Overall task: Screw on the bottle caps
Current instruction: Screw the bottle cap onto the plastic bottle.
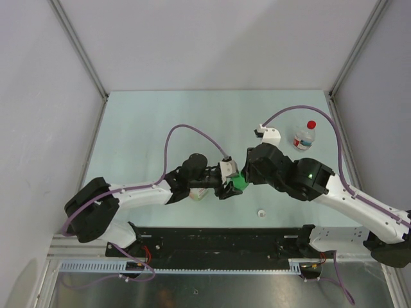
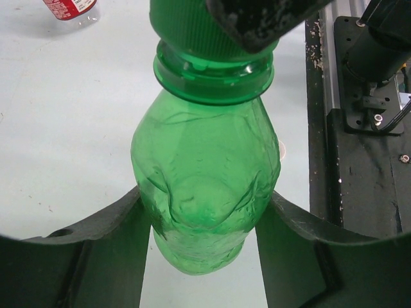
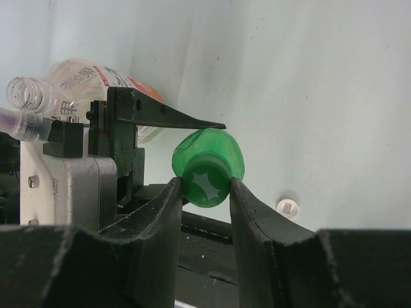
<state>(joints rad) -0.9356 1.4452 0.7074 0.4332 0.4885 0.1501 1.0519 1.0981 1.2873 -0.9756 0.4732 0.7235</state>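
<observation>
My left gripper is shut on the green bottle, held off the table by its body. My right gripper is shut on the green cap, which sits on the bottle's neck. In the top view both grippers meet at the green bottle. The white cap lies loose on the table in front of them; it also shows in the right wrist view. The red cap sits on top of the small clear red-labelled bottle at the far right.
The wider clear orange-labelled bottle lies on its side, uncapped, under the left arm. A black base rail runs along the near edge. Grey walls enclose the table on three sides.
</observation>
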